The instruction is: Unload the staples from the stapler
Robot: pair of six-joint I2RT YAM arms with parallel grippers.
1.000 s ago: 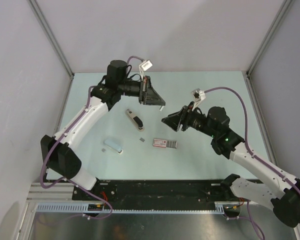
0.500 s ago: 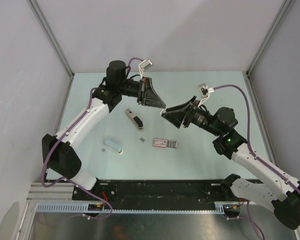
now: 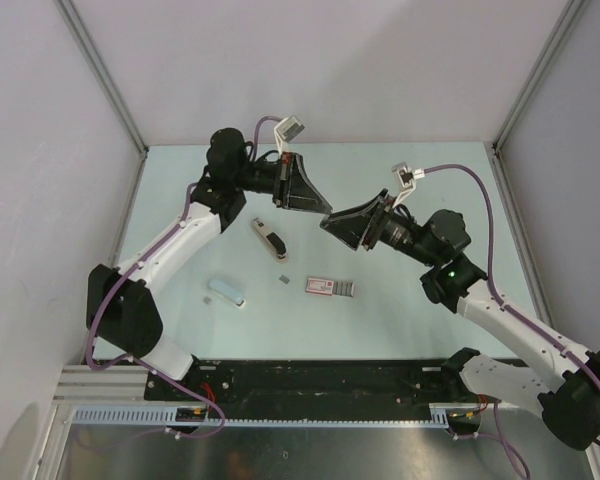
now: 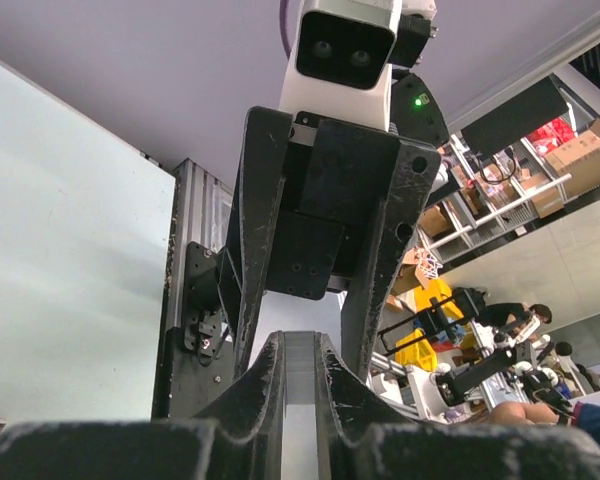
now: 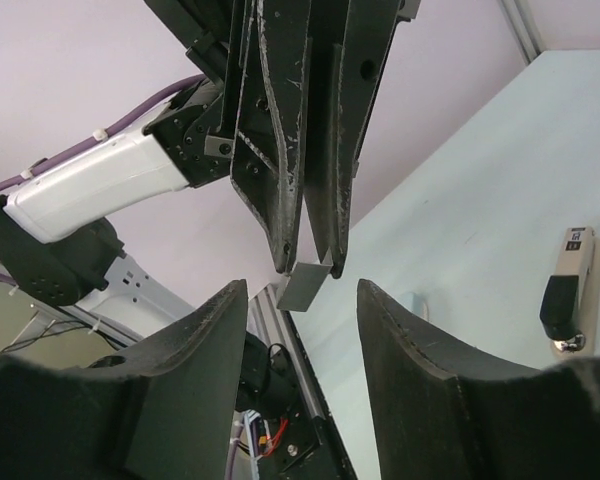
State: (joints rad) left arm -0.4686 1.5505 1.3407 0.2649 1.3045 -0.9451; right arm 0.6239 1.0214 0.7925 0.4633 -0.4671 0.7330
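A flat pink-and-white block lies on the table in the top view. My left gripper is raised above the table and shut on a short grey strip of staples, which also shows between its fingers in the left wrist view. My right gripper faces it tip to tip with open jaws, one on each side of the strip without touching it. Another tiny grey piece lies on the table left of the pink-and-white block.
The black-and-beige stapler lies under the left gripper and shows in the right wrist view. A light blue block lies at the front left with a small grey bit beside it. Grey walls enclose the table.
My right gripper has risen and moved left until its open jaws bracket the left gripper's tips. The left gripper has held its place, still shut on the strip.
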